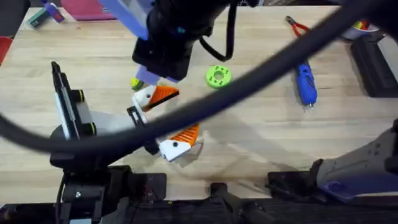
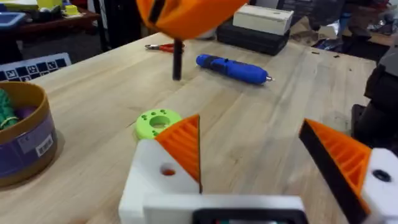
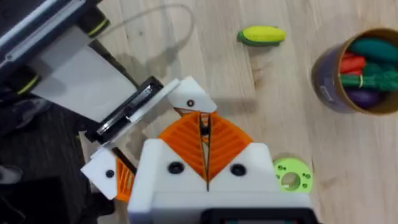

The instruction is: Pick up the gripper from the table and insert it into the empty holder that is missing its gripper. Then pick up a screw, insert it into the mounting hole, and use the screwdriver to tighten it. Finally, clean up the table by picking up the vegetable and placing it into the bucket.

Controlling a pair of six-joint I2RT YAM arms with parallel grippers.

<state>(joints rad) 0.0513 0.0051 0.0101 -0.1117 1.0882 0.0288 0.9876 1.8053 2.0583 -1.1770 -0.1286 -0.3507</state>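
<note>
Two pincers: left pincer (image 2: 261,174) spread open low over the desk; right pincer (image 3: 205,146) pads pressed together.
Desk (image 1: 261,134): pale wood planks.
Screwdriver (image 1: 305,81): lying on desk beside red pliers (image 1: 297,27).
Vegetable (image 3: 262,35): on desk near bucket (image 3: 339,87).

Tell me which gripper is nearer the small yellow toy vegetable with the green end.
Right. The right gripper hovers raised, just short of the yellow toy vegetable; the left gripper sits farther back from it, toward the arm bases.
</note>
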